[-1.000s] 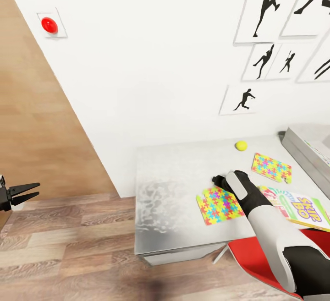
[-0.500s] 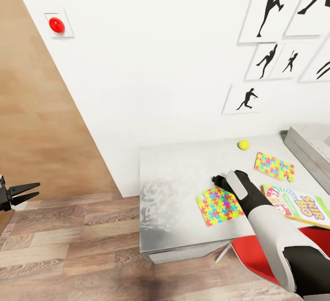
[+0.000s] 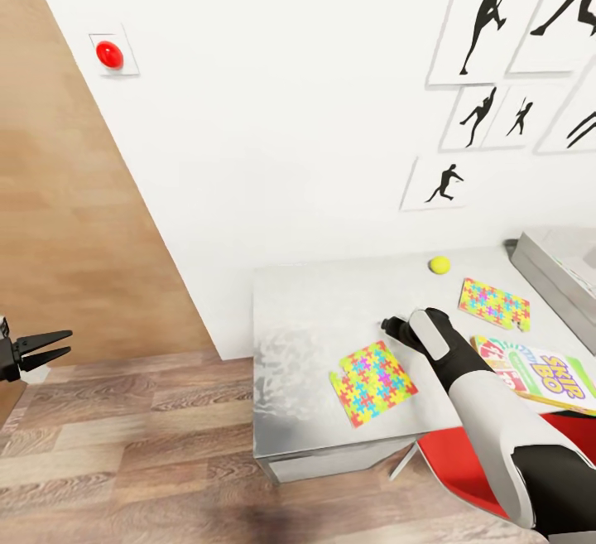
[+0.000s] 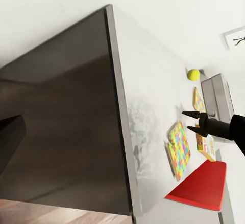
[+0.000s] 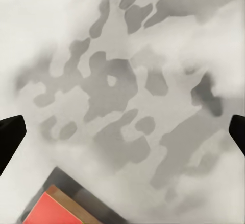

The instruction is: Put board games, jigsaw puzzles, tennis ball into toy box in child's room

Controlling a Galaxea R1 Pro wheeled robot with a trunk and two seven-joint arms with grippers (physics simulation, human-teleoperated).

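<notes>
Sliding toward the table's front left, the nearer jigsaw puzzle (image 3: 373, 372) now lies farther from the right gripper (image 3: 396, 328) than half a second ago and has turned a little, while the camera view itself barely shifts. It rests flat on the white table (image 3: 306, 312), rotated so its corners point roughly toward the table's edges, long axis running diagonally from front left to back right, one corner close to the front edge. As a thin, stiff slab lying flush, it probably weighs little and slides easily on the smooth top, so I judge a pinch from above would fail; drawing it out past the table edge and gripping it across its thickness looks the surer hold. Just behind it the right gripper hovers over bare tabletop, fingers spread and empty. Farther right lie the second jigsaw puzzle (image 3: 493, 305), the tennis ball (image 3: 439, 264) near the wall, the Skip-Bo board game (image 3: 538, 372), and the toy box (image 3: 550, 275). Well apart, the left gripper (image 3: 51, 346) hangs spread over the floor, holding nothing.
</notes>
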